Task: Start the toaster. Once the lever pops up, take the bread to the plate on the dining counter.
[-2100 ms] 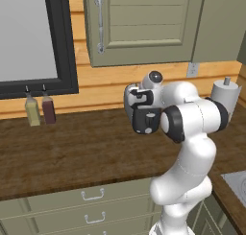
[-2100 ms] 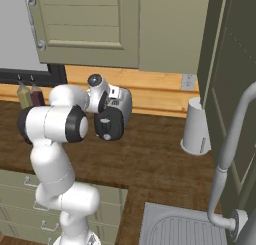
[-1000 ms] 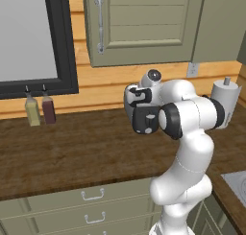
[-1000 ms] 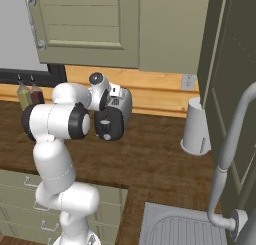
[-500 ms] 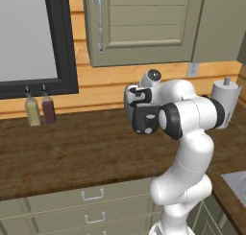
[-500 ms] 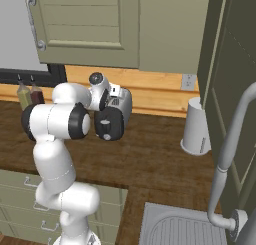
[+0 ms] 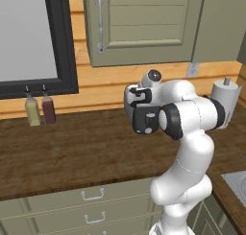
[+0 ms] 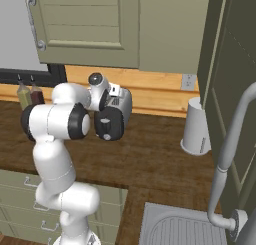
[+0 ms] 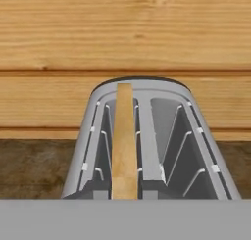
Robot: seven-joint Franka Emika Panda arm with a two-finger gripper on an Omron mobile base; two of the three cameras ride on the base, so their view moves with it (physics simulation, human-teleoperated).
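While above toaster, wrist bent down

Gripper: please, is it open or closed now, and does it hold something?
Gripper: closed. Whether it holds anything cannot be told.

There is one toaster, and it has two slots. One slice of bread stands in the left slot; the right slot holds no slice.

On the worktop there are two bottles: one yellowish bottle and one dark red bottle, side by side against the wall. There is one white paper towel roll on its holder.

Two wall cabinet doors with one handle each are visible. One wall socket is on the wooden wall. There is one sink. In the left base view I count three drawer handles below the worktop.
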